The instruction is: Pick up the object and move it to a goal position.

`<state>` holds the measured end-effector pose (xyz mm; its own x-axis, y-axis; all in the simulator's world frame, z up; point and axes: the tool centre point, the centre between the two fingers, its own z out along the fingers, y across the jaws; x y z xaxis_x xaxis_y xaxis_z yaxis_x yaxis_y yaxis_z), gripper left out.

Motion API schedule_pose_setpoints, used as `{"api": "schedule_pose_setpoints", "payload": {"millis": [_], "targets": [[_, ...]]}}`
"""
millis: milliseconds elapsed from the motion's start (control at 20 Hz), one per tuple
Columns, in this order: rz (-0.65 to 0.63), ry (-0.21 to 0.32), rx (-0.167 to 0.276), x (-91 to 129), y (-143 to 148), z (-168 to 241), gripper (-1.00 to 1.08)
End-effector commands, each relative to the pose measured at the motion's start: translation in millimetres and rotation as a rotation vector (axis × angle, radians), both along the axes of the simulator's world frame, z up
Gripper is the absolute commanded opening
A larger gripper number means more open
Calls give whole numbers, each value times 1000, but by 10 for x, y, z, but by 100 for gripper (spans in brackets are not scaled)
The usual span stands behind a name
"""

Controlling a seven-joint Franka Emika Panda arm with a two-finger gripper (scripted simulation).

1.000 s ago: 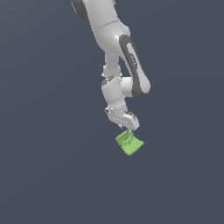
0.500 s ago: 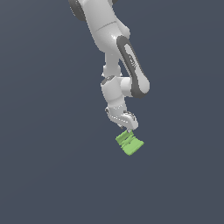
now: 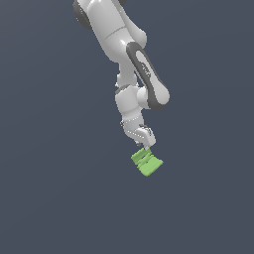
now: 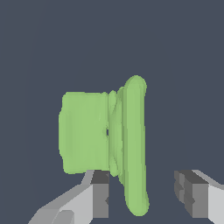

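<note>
Grey two-finger gripper [image 4: 142,197] with jaws apart, nothing clamped. Wrist view: the tall ridge of the small light-green blocky object [image 4: 103,135] sits in the gap between the fingers, closer to one finger [image 4: 99,194]; the other finger stands clear. Its long axis runs roughly along the fingers, across the closing direction. Exterior view: gripper [image 3: 145,144] just above object [image 3: 147,162], which appears to rest on the plain dark grey surface [image 3: 59,198]. Contact can't be told. Judgement: lower slightly, then close.

Both renders are evenly and softly lit, and no cast shadows are seen. Outlines are rendered slightly soft; no glare is shown.
</note>
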<state>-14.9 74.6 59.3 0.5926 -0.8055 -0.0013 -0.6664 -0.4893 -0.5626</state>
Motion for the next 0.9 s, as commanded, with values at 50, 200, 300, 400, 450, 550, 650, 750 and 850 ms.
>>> {"api": "schedule_pose_setpoints", "payload": {"millis": [50, 200, 300, 400, 450, 550, 650, 750, 850], "targets": [[-2, -1, 2, 0, 4, 3, 28], [-2, -1, 2, 10, 14, -18, 28], [-3, -1, 2, 29, 28, -56, 28], [-4, -1, 2, 58, 52, -115, 28], [-4, -1, 1, 73, 63, -147, 28], [-5, -1, 2, 100, 85, -199, 28], [-6, -2, 3, 121, 99, -230, 28], [-6, -2, 4, 134, 107, -242, 28], [-6, -2, 4, 136, 108, -243, -100]]}}
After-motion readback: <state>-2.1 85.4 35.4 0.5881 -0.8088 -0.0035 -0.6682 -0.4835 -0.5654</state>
